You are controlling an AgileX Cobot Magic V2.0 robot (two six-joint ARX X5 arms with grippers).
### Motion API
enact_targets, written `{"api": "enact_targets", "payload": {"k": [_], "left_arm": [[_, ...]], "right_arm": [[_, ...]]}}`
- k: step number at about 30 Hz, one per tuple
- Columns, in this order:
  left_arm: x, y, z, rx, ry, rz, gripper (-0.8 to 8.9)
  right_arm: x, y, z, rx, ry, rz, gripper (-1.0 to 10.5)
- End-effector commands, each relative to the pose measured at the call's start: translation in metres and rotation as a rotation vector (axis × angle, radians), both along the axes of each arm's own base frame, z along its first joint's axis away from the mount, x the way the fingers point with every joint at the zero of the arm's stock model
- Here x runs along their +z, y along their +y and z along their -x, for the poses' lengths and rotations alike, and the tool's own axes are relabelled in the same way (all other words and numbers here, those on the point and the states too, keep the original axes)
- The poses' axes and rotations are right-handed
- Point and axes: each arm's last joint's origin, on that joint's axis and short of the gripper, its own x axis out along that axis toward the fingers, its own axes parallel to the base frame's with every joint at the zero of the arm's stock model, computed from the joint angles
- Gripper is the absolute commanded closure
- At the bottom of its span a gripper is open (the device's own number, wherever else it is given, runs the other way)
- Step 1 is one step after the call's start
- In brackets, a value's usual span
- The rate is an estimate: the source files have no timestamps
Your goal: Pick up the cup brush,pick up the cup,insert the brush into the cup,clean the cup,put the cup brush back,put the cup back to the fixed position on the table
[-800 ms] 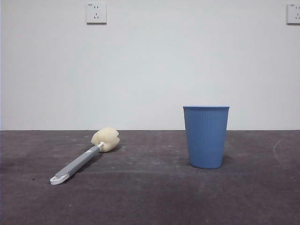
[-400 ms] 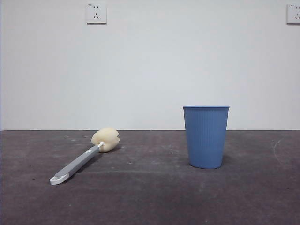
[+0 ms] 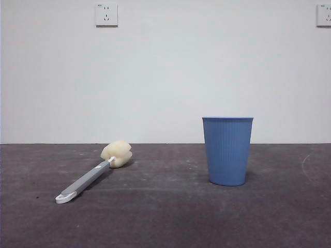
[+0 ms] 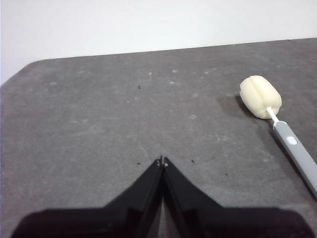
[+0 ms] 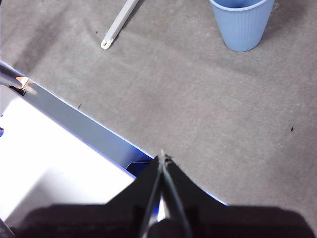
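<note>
On matte table (image 3: 165,217), ribbed tapered cup (image 3: 227,151), spongy cup brush (image 3: 93,172)

Brush (image 3: 93,174) lies flat on the counter (image 3: 165,217), left side in the front view, handle loop toward the camera, sponge head toward the wall (image 3: 165,72). Cup (image 3: 227,150) stands upright on the counter to the right, well apart from the brush. Behind them the wall, with one socket (image 3: 106,14) high above the brush and another socket (image 3: 324,15) at the top right corner.
</note>
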Motion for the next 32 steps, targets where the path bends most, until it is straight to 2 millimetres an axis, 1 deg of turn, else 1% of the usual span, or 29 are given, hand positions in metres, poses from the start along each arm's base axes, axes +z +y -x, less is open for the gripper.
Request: {"api": "enact_targets", "payload": {"k": [1,20,22,24,28,30,32], "left_arm": [[-0.004,0.000,-0.001,0.007,0.003,0.021,8.17],[-0.004,0.000,-0.001,0.010,0.002,0.021,8.17],[-0.004,0.000,-0.001,0.010,0.002,0.021,8.17],[-0.004,0.000,-0.001,0.010,0.002,0.021,8.17],[-0.004,0.000,-0.001,0.010,0.003,0.021,8.17],[-0.004,0.000,-0.001,0.010,0.002,0.021,8.17],[-0.004,0.000,-0.001,0.010,0.002,0.021,8.17]], "right_arm": [[0.001,0.000,0.000,-0.001,-0.010,-0.003,9.5],[0.001,0.000,0.001,0.005,-0.011,-0.004,9.5],[0.004,-0.002,0.000,0.007,-0.109,0.038,9.5],[0.011,-0.005,-0.001,-0.055,-0.242,0.053,9.5],[0.025,-0.013,0.002,-0.145,-0.506,-0.068,9.5],[0.023,-0.017,0.004,-0.185,-0.599,-0.096,9.5],[0.013,-0.021,0.005,-0.223,-0.690,-0.094,9.5]]}}
